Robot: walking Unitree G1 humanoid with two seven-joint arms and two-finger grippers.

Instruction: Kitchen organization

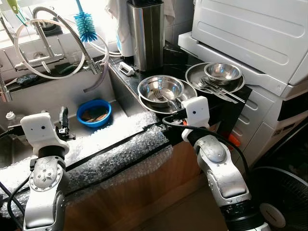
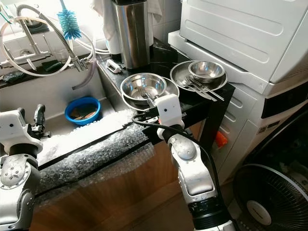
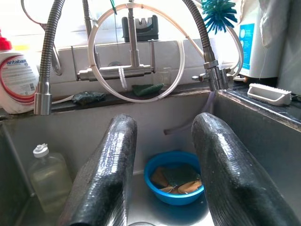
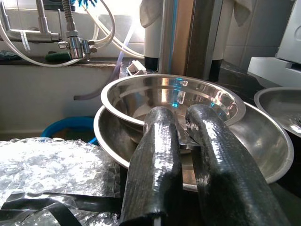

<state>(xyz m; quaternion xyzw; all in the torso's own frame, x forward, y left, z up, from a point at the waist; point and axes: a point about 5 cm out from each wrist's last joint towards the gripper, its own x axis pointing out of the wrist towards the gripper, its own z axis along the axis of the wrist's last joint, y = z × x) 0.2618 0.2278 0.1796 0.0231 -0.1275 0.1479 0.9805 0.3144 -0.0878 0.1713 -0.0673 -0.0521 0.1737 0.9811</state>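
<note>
From the left eye view we see our right gripper [image 1: 174, 103] at the front edge of the black worktop [image 1: 233, 108], its fingers reaching the near rim of the stacked steel bowls [image 1: 161, 86]; a fork [image 1: 157, 93] lies inside the upper one. Further along the worktop sits a second plate [image 1: 195, 76] carrying a small bowl [image 1: 222, 72] and cutlery. Our left gripper [image 1: 63, 122] hovers over the sink [image 1: 91, 86], facing the blue bowl [image 1: 94, 111] on its floor.

In the left wrist view, our fingers [image 3: 106, 174] are spread apart, holding nothing, with the blue bowl between them.

In the right wrist view, our fingers [image 4: 157, 155] are nearly closed around the handle of the fork; whether they pinch it, we cannot tell.

We judge we are taking hold of the fork. Next comes a firm pinch, then a lift of the fork out of the bowl.
</note>
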